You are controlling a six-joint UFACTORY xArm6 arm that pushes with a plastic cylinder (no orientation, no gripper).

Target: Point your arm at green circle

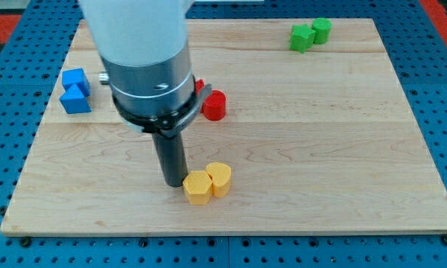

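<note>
The green circle block (322, 29) stands near the view's top right, touching a second green block (302, 37) on its left. My tip (173, 183) is low on the wooden board (320, 149), left of centre, right beside the left edge of a yellow hexagon block (197, 187). The tip is far from the green circle, which lies up and to the right.
A second yellow block (220, 178) touches the hexagon on its right. A red cylinder (214, 105) stands right of the arm body, with another red piece (199, 85) partly hidden behind it. Two blue blocks (75, 91) sit at the left edge.
</note>
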